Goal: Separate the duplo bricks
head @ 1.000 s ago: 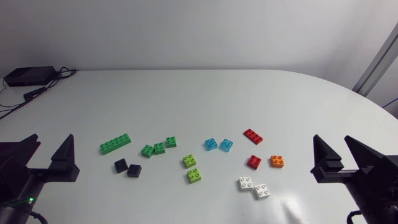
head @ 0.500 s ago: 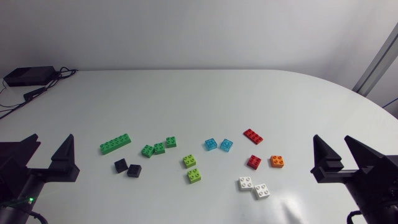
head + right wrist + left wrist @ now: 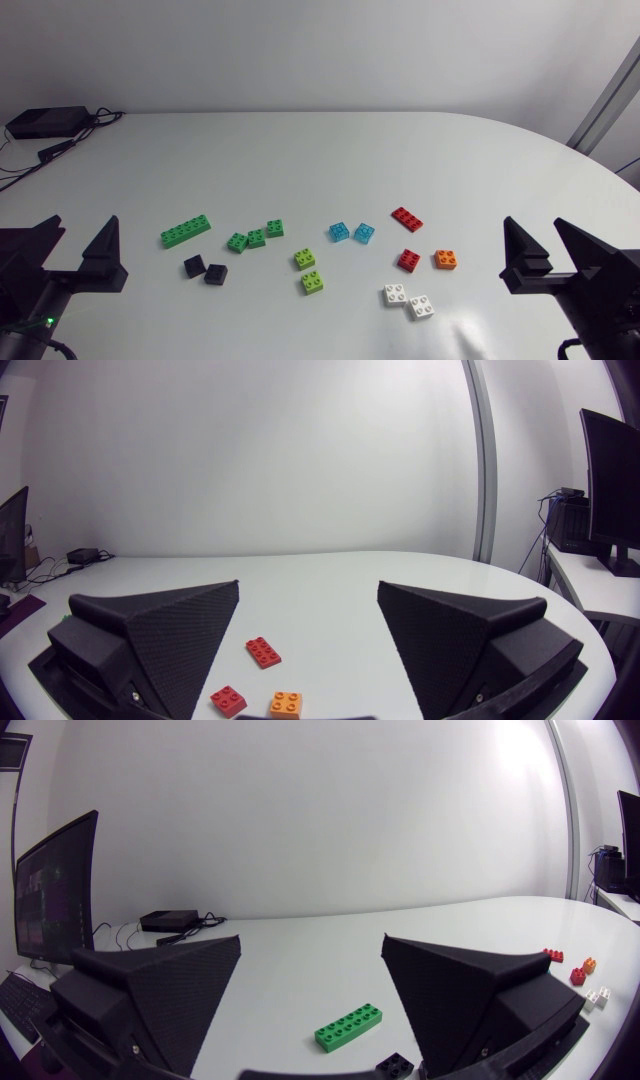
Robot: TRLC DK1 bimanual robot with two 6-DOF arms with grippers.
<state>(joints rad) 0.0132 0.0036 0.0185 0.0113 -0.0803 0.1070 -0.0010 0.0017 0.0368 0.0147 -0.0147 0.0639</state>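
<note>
Duplo bricks lie spread over the white table (image 3: 320,160). From left to right there is a long green brick (image 3: 186,231), two black bricks (image 3: 204,269), a row of three green bricks (image 3: 255,237), two lime bricks (image 3: 309,271), two blue bricks (image 3: 351,232), a long red brick (image 3: 406,218), a small red brick (image 3: 409,260), two touching white bricks (image 3: 409,301) and an orange brick. My left gripper (image 3: 84,232) stands open near the front left, empty. My right gripper (image 3: 534,235) stands open at the front right, empty. Ahead of the left gripper (image 3: 312,960) lies the long green brick (image 3: 349,1026). Ahead of the right gripper (image 3: 310,592) lie the long red brick (image 3: 263,651) and the orange brick (image 3: 286,704).
A black box with cables (image 3: 48,122) sits at the table's far left corner. The far half of the table (image 3: 330,150) is bare white surface.
</note>
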